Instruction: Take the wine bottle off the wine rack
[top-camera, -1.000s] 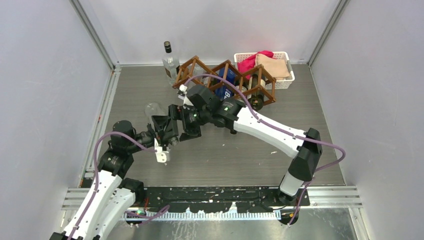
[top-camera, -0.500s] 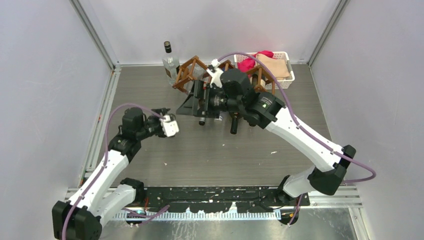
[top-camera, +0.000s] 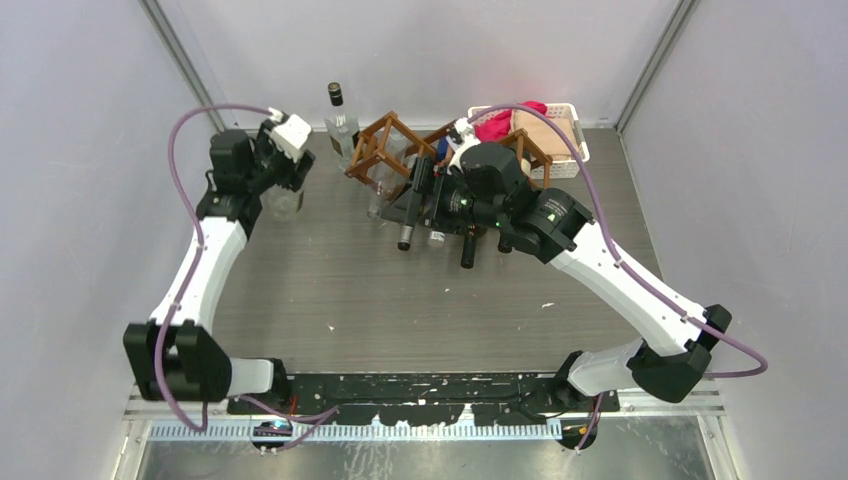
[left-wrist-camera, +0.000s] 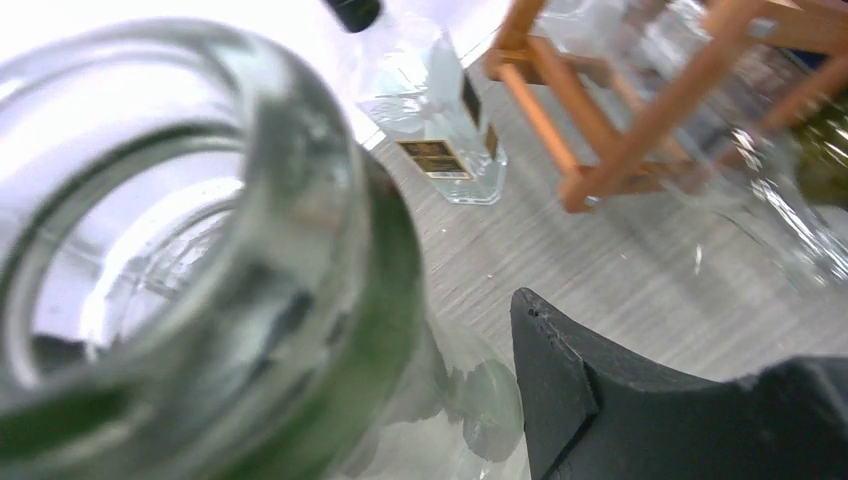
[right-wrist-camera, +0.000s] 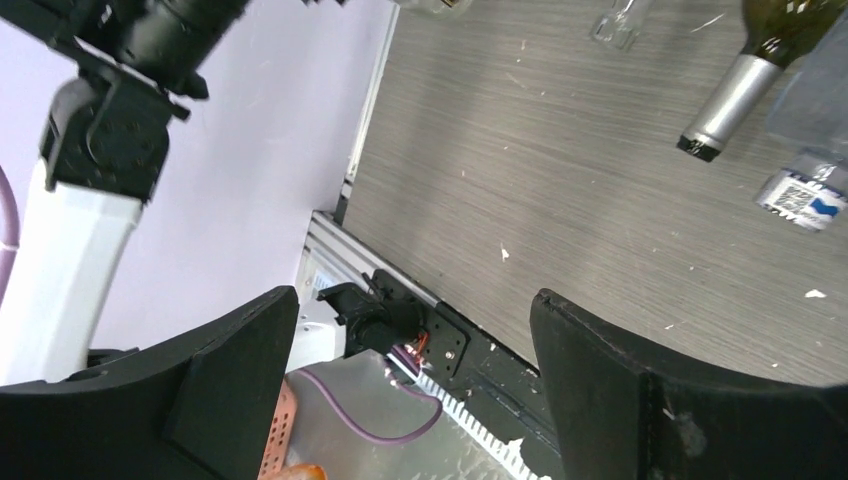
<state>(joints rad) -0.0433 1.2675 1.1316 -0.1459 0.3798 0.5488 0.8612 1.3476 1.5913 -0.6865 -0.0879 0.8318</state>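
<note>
Left fingers (left-wrist-camera: 590, 400): clamped on clear glass bottle (left-wrist-camera: 200, 250), mouth toward wrist. Wine rack (left-wrist-camera: 600, 130): on worktop (left-wrist-camera: 600, 270), beyond those fingers. Right fingers (right-wrist-camera: 230, 370): spread wide, empty; dark wine bottle (right-wrist-camera: 735, 95) beyond their tips.

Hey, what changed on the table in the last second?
The left arm swung from mid-table to the far left corner, its left tool apparently carrying the clear glass bottle. The right arm pulled back toward the wine rack, right tool open and empty. The rack, the square bottle beside it and the white basket stayed put.
</note>
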